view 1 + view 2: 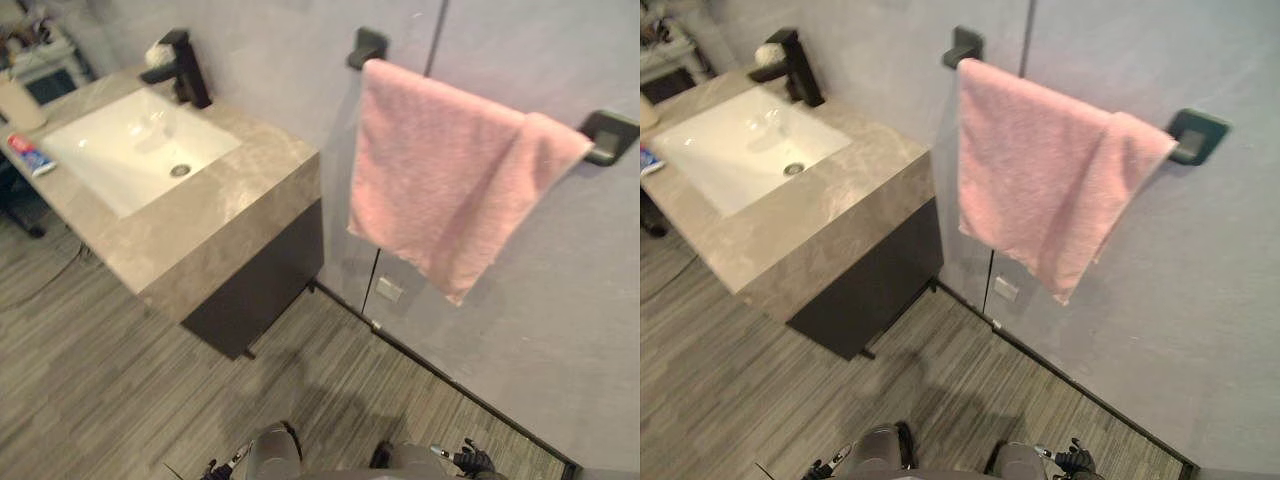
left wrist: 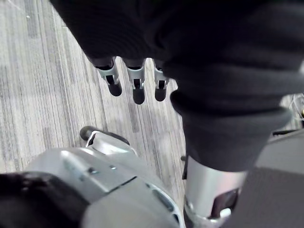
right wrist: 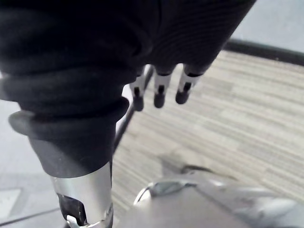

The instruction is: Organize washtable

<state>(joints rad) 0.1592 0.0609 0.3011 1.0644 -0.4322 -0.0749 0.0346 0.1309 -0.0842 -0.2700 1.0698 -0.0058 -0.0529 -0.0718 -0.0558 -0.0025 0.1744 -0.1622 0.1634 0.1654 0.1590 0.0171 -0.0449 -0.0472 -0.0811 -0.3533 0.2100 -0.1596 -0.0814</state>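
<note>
Washtable of grey veined stone over a dark cabinet [image 1: 230, 190] is standing against the grey wall [image 1: 280, 60], well ahead of the robot and off to its left. A white rectangular basin [image 1: 120, 150] is sitting sunk in the washtable's top, and a black angular tap [image 1: 185, 65] is rising at the washtable's back edge. A red, white and blue tube [image 1: 30, 155] is lying flat on the washtable's far left rim, with a pale container [image 1: 15, 100] just beyond it, cut off so that I cannot tell what it is. Right of the washtable, a pink terry towel [image 1: 450, 180] is hanging over a black wall bar [image 1: 610, 135].

Both arms are hanging low, well short of the washtable. The left hand [image 2: 137, 88] is dangling over the grey plank floor [image 2: 47, 71] with its fingers loosely extended, gripping nothing; the right hand [image 3: 159, 92] is doing the same.

Approaching looks like the step in hand. Doing it well probably means squaring up to the washtable's front, stopping within reach of its left rim, and lifting the arms only once clear of the washtable's edge. The tube, lying flat, likely calls for a pinch from above across its width.
</note>
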